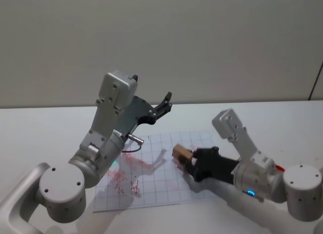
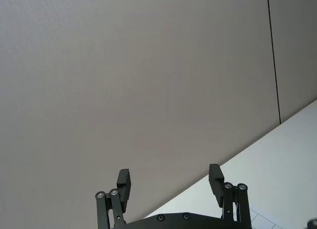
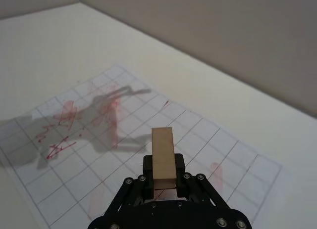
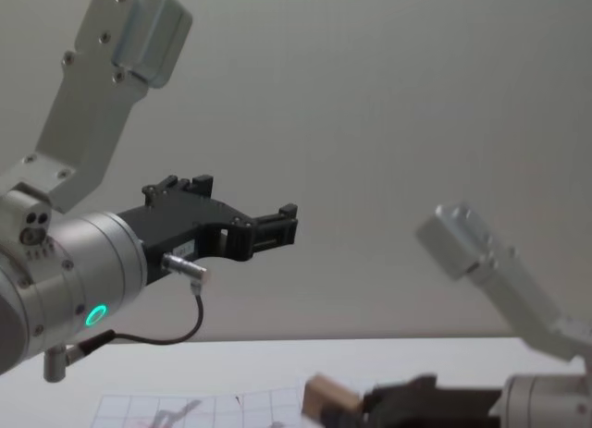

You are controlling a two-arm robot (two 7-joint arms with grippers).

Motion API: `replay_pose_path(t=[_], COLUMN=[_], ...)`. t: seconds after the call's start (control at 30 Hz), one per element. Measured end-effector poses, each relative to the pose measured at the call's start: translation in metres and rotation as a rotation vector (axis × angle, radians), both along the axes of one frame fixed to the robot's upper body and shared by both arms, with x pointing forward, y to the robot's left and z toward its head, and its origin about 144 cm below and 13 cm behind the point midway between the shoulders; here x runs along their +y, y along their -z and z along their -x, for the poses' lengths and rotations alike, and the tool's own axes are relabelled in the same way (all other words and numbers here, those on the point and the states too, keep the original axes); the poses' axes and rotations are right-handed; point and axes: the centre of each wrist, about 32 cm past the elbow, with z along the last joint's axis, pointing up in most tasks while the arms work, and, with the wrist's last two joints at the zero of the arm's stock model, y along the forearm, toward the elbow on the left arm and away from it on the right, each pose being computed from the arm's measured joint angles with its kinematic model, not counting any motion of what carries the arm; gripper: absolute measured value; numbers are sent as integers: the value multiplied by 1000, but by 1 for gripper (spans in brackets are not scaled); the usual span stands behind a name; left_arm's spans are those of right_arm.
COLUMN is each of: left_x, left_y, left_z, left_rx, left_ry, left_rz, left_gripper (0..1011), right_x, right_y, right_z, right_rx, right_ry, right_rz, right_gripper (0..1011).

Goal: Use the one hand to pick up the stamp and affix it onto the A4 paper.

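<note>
The wooden stamp (image 1: 181, 153) was noted clamped in the right gripper (image 1: 191, 162), over the A4 paper (image 1: 156, 186) at centre frame; the left gripper (image 1: 164, 103) was held raised, open, empty.

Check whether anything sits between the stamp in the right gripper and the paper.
Nothing visible does. The right gripper holds the stamp over the A4 paper. The left gripper hangs open, raised well above the sheet, out of the path.

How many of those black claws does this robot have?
2. The left gripper is high above the far edge of the A4 paper, open and empty; the right gripper is low over it, shut on the wooden stamp.
</note>
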Motion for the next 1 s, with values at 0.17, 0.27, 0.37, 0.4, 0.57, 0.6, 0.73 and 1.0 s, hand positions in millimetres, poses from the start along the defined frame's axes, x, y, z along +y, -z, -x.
replay_pose_path(t=[0.17, 0.27, 0.37, 0.4, 0.57, 0.6, 0.73, 1.0], left_x=[0, 0, 0, 0, 0, 0, 0, 0], left_y=[0, 0, 0, 0, 0, 0, 0, 0], left_z=[0, 0, 0, 0, 0, 0, 0, 0], left_rx=[0, 0, 0, 0, 0, 0, 0, 0], left_ry=[0, 0, 0, 0, 0, 0, 0, 0], left_rz=[0, 0, 0, 0, 0, 0, 0, 0], left_gripper=[1001, 1001, 1001, 1001, 1001, 1001, 1001, 1001], right_x=[-8, -15, -29, -31, -50, -58, -76, -116], right_y=[-10, -14, -19, -20, -25, -26, -28, -32], right_z=[1, 4, 9, 9, 18, 23, 33, 59], right_rx=[-66, -89, -115, -119, -133, -132, -124, -75], right_ry=[49, 76, 127, 135, 197, 223, 280, 387], right_rz=[-30, -38, -40, -41, -31, -25, -9, 37], right_gripper=[220, 220, 220, 220, 220, 220, 220, 220])
